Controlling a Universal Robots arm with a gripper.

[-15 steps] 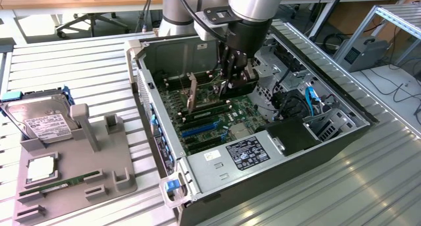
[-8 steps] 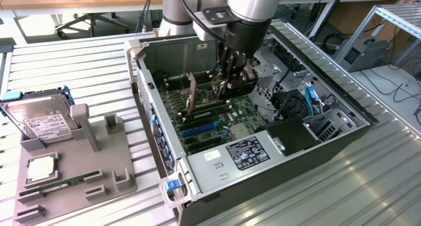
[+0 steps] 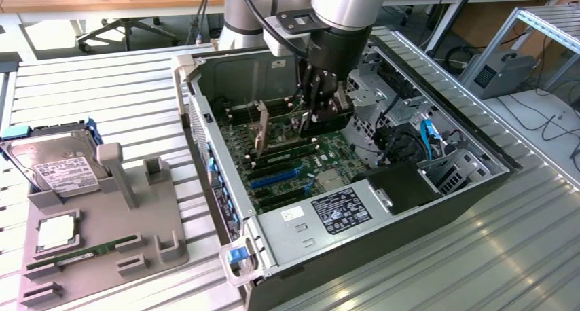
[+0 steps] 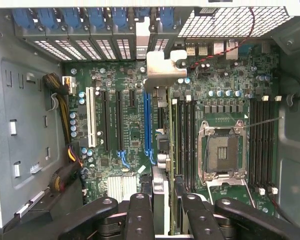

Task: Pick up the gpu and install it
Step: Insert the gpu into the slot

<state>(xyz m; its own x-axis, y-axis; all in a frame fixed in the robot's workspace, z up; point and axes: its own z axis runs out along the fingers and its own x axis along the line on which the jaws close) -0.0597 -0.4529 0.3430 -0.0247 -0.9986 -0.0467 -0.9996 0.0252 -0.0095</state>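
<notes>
The gpu (image 4: 163, 150) appears edge-on in the wrist view, a thin card whose silvery end bracket (image 4: 162, 67) points at the case's rear slot openings. My gripper (image 4: 165, 215) is shut on it, with a black finger (image 4: 140, 215) on each side of its near end. The card hangs over the motherboard, just beside the long blue slot (image 4: 147, 125). In the exterior view the gripper (image 3: 319, 117) reaches down into the open computer case (image 3: 453, 189), and the gpu (image 3: 282, 124) stands upright toward that view's left. Whether the card touches a slot I cannot tell.
On the exterior view's left, a grey holder tray (image 3: 100, 250) carries a silver hard drive (image 3: 54, 165), a processor chip (image 3: 56, 233) and a green RAM stick (image 3: 81, 253). Inside the case lie the power supply (image 3: 340, 209), drive cages, cables and an empty CPU socket (image 4: 222, 150).
</notes>
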